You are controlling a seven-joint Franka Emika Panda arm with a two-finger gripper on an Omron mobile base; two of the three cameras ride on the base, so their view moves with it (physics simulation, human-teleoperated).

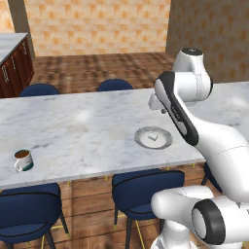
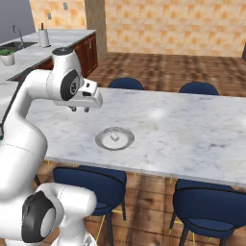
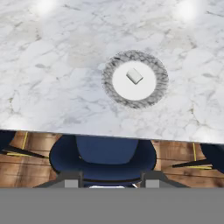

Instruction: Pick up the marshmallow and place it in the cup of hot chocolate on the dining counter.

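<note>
The marshmallow (image 3: 134, 76), a tiny white block, lies in the middle of a round grey plate (image 3: 108, 83) on the dining counter (image 3: 52, 65). It also shows on the plate (image 1: 165, 142) and as the marshmallow (image 2: 115, 138). My gripper (image 2: 79, 109) hangs open and well above the counter, on the near side of the plate, with nothing between its fingers. In the hand view the gripper (image 3: 113, 181) has its tips set wide apart over a chair. The cup of hot chocolate (image 1: 23, 160), a white mug with brown liquid, stands far to the left near the counter's front edge.
Dark blue chairs (image 1: 146, 189) line both long sides of the dining counter (image 1: 87, 126). A kitchen counter over dark wood cabinets (image 2: 72, 45) stands at the back with a plant pot (image 2: 7, 57) and a sink. Beyond lies wooden floor.
</note>
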